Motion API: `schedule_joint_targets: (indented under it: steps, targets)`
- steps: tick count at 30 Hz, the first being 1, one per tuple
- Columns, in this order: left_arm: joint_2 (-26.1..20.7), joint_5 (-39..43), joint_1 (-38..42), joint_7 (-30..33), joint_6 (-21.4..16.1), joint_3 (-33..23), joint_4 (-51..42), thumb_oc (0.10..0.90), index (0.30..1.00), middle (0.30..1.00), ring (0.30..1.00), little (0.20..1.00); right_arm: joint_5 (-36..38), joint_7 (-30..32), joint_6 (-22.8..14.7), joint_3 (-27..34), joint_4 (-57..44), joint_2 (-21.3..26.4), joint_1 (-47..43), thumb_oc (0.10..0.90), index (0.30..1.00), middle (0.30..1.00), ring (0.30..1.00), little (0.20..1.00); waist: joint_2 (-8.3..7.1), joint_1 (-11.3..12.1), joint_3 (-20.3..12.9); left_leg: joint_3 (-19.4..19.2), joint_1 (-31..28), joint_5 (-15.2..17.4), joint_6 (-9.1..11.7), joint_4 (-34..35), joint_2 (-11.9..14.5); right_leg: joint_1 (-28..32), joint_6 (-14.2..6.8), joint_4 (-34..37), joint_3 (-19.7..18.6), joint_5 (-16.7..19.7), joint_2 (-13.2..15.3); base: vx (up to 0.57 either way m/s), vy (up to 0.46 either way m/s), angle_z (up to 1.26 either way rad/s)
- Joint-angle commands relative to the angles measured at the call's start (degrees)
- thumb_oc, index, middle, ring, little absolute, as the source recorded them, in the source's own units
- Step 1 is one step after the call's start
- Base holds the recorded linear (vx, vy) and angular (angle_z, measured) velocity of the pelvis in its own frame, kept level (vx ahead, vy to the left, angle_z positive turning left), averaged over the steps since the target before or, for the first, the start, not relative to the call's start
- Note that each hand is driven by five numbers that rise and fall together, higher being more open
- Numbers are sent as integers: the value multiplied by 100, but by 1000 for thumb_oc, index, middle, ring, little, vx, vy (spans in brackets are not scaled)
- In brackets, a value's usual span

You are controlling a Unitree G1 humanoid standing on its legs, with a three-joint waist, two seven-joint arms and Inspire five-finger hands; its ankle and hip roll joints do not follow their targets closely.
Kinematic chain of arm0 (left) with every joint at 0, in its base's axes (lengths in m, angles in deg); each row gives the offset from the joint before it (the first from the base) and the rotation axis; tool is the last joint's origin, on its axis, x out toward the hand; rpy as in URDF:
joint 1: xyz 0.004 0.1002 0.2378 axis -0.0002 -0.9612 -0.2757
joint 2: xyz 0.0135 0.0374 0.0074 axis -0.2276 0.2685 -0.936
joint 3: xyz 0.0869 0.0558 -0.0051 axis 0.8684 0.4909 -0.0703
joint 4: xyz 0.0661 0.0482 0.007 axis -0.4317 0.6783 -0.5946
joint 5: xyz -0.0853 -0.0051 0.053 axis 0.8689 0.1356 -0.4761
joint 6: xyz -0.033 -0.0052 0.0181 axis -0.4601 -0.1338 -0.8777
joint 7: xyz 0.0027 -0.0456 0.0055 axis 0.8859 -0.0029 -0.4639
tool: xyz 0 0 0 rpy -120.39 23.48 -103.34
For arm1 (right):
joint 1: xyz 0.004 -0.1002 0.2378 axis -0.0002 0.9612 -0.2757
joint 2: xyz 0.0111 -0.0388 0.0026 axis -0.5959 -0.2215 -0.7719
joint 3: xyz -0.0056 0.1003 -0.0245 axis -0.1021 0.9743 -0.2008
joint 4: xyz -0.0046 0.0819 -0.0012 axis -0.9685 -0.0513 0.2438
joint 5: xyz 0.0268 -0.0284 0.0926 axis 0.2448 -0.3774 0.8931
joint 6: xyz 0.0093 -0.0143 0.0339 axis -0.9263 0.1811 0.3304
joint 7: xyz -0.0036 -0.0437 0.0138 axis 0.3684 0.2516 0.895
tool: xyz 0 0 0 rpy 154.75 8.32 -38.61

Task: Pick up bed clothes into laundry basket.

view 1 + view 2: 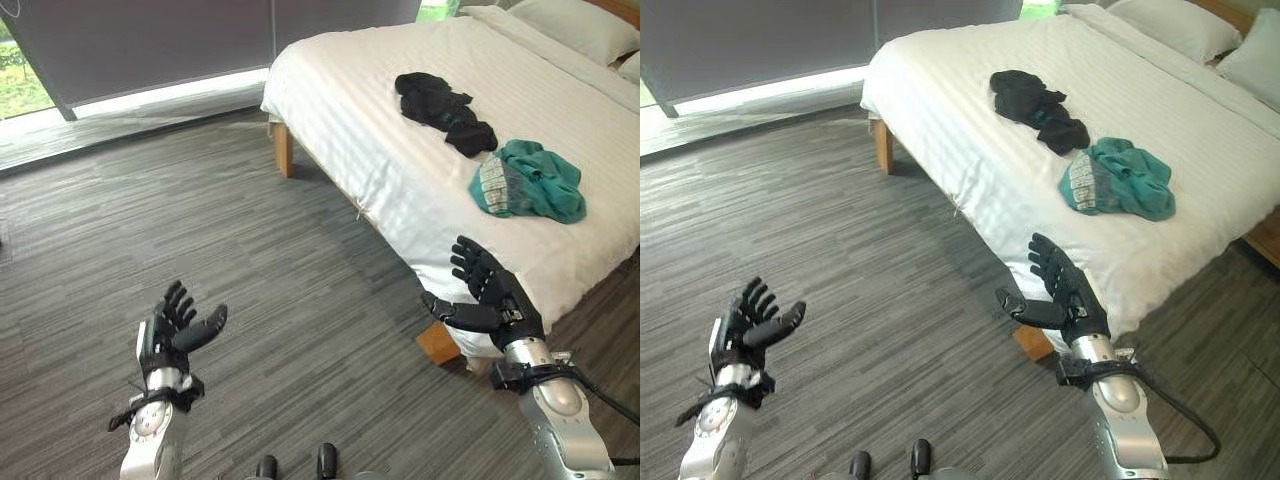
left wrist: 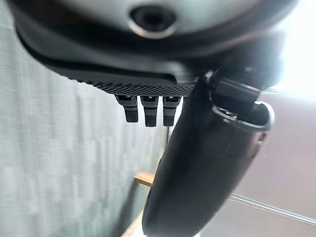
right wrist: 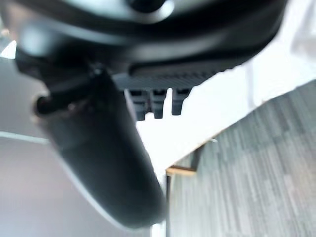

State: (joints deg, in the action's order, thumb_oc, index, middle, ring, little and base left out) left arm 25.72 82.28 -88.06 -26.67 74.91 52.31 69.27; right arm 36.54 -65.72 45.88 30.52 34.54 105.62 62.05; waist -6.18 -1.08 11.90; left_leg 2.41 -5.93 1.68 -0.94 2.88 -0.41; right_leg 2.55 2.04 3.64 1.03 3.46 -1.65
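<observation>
The clothes I am after lie on top of the white bed [image 1: 400,150], not yet touched: a teal garment [image 1: 530,180] bunched in a heap near the bed's near side, and a black garment [image 1: 443,110] crumpled just beyond it, the two close but apart. Both sit loose on the sheet, so I judge either would gather easily in a curled grasp. The teal one is nearer to me and seems the sensible first pick.

My right hand [image 1: 492,292] is raised in front of the bed's near edge, fingers straight and spread, thumb out to the side, holding nothing; it is placed that way, I think, to be ready for a reach up and over onto the mattress. My left hand [image 1: 180,325] hangs over the grey carpeted floor [image 1: 200,220], well apart from the bed, likewise relaxed open and empty, kept clear for carrying later.

I cannot see a laundry basket from here.
</observation>
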Motion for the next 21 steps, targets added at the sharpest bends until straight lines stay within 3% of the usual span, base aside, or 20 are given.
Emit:
schedule_joint_targets:
  steps: [1,8,9,10,11,12,13,14,16,18,19,20,21]
  targets:
    - [-336,-261,549,-123,-593,-334,-337,800,900,900,900,900,60,326,-504,554,-60,82,-91,800,900,900,900,900,48,-293,-508,-543,127,98,254,-287,349,-90,-920,-417,-496,-168,565,53,150,-54]
    - [-702,-543,1046,229,-806,-735,-356,800,900,900,900,900,-268,508,-484,737,204,151,-231,800,900,900,900,900,236,-399,-369,-903,-29,300,64,-306,193,-598,-1200,-1365,-838,-123,703,63,165,-46]
    - [-748,-565,1174,274,-818,-732,-355,800,900,900,900,900,-322,521,-467,799,221,206,-206,800,900,900,900,900,259,-464,-325,-913,-84,336,17,-306,143,-742,-1274,-1737,-915,9,715,110,175,-19]
    - [-843,-680,1397,315,-815,-635,-444,800,900,900,900,900,-350,560,-459,969,223,289,-98,800,900,900,900,900,313,-625,-222,-872,-237,372,-48,-262,72,-1093,-1346,-2530,-1030,424,672,113,173,-20]
    - [-843,-681,1400,316,-815,-632,-442,800,900,900,900,900,-350,559,-457,973,222,289,-98,800,900,900,900,900,309,-618,-225,-877,-234,371,-48,-260,67,-1108,-1346,-2548,-1038,415,674,113,177,-20]
    - [-890,-681,1538,291,-795,-535,-459,800,900,900,900,900,-342,572,-461,1064,209,313,-17,800,900,900,900,900,361,-728,-170,-838,-318,396,-91,-238,43,-1293,-1320,-3010,-1108,621,622,96,132,2]
    - [-943,-633,1686,235,-788,-434,-390,800,900,900,900,900,-313,565,-467,1156,214,350,41,800,900,900,900,900,405,-863,-108,-827,-419,417,-113,-185,58,-1546,-1278,-3459,-1169,725,533,239,251,13]
    - [-943,-570,1907,174,-767,-232,-380,800,900,900,900,900,-356,646,-488,1288,235,378,118,800,900,900,900,900,516,-1070,-33,-865,-596,497,-147,-110,84,-1977,-1214,-3986,-1068,608,422,208,177,18]
    - [-925,-522,2007,173,-790,-179,-380,800,900,900,900,900,-370,700,-496,1349,266,392,136,800,900,900,900,900,552,-1161,-26,-945,-722,556,-142,-76,72,-2239,-1183,-4047,-918,524,459,254,111,-2]
    - [-754,-257,2265,117,-849,-37,-327,800,900,900,900,900,-276,744,-542,1544,438,405,252,800,900,900,900,900,627,-1511,-85,-914,-1073,677,-42,-57,46,-2601,-1182,-3552,-674,195,245,621,25,-20]
    - [-532,59,2473,110,-952,79,-308,800,900,900,900,900,-194,752,-608,1701,444,336,444,800,900,900,900,900,550,-1880,-212,-874,-1449,802,91,-92,-71,-2844,-1224,-2462,-569,133,-4,645,-26,-23]
    - [-533,78,2482,102,-970,96,-280,800,900,900,900,900,-192,749,-611,1714,430,333,470,800,900,900,900,900,619,-1915,-209,-839,-1454,812,97,-85,2,-2752,-1227,-2311,-498,169,-23,667,-74,6]
    - [-448,173,2624,105,-1010,202,-211,800,900,900,900,900,-172,760,-634,1790,398,371,531,800,900,900,900,900,647,-2083,-251,-815,-1604,792,223,-138,34,-2698,-1237,-1693,-308,253,-61,386,-56,36]
